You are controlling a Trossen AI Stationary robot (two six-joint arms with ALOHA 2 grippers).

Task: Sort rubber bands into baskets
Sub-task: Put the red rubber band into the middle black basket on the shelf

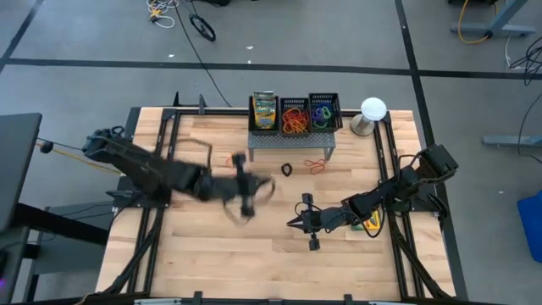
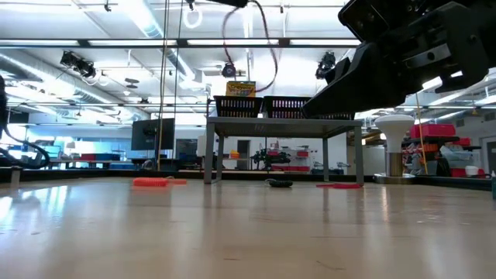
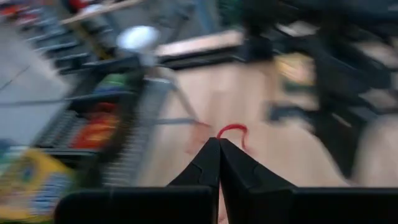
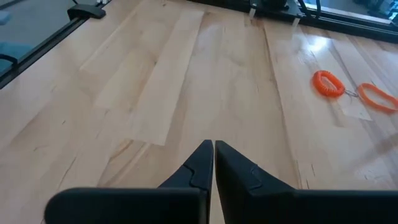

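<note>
Wooden table with loose rubber bands near its far edge.
Left hand closed on a red rubber band, mid-table; right hand closed, empty, near the middle of the table.

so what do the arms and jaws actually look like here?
Both arms are dark, jointed and slim. The left gripper and right gripper look alike: two matte black, wedge-shaped jaws tapering to a point from a wide black bar. A yellow-orange part sits beside the right arm's forearm. No markings readable.

Bright overhead light; heavy left-wrist motion blur
</note>
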